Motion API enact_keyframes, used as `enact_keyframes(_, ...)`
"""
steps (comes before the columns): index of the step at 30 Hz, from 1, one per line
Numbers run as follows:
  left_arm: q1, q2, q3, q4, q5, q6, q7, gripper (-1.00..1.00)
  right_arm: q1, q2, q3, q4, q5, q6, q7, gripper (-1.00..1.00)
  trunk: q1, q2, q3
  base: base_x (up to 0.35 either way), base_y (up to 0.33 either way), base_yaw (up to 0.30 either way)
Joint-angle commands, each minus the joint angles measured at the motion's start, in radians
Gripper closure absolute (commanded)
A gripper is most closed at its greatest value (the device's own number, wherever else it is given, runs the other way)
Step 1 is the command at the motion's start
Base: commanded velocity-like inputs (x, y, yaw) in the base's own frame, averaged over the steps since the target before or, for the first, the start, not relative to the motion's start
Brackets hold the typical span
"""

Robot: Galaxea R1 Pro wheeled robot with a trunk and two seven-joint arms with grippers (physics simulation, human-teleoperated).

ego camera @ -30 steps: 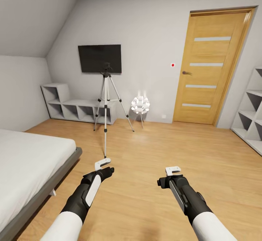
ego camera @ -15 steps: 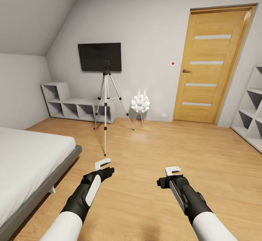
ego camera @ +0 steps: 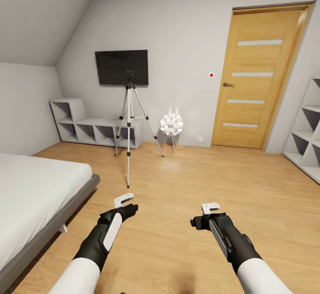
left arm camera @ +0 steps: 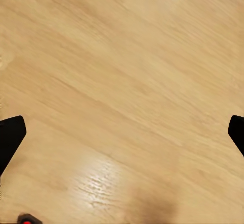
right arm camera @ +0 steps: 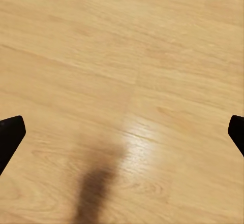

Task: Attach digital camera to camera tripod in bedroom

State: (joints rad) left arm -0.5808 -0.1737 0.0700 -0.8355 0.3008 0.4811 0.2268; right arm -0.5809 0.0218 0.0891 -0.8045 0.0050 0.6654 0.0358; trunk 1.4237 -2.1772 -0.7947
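facing the tripod across the bedroom

the camera tripod (ego camera: pixel 129 125) stood upright on the wooden floor (ego camera: pixel 186 187) before the black tv (ego camera: pixel 121 66), well apart from both arms. left gripper (ego camera: pixel 123 200) and right gripper (ego camera: pixel 210 207) hung spread wide, empty.

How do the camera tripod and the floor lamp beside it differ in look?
The camera tripod is tall, with silver-white legs and a black head; the floor lamp is short, with a glowing white petal-shaped shade. The tripod's head reaches the TV; the lamp ends far below it. Both stand on the wooden floor.
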Motion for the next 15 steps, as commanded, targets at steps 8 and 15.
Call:
enact_keyframes(8,0.0,-0.001,0.09,-0.002,0.009,0.006,0.033,-1.0,0.0,-0.003,-0.001,-0.004,0.0,0.006,0.004,-1.0,0.031,-0.057,-0.026,0.0,0.0,0.0)
enact_keyframes(15,0.0,-0.001,0.121,-0.001,0.01,0.009,0.042,-1.0,0.0,-0.003,-0.053,-0.006,0.0,0.006,0.005,-1.0,0.057,-0.106,-0.048,0.0,0.0,0.0)
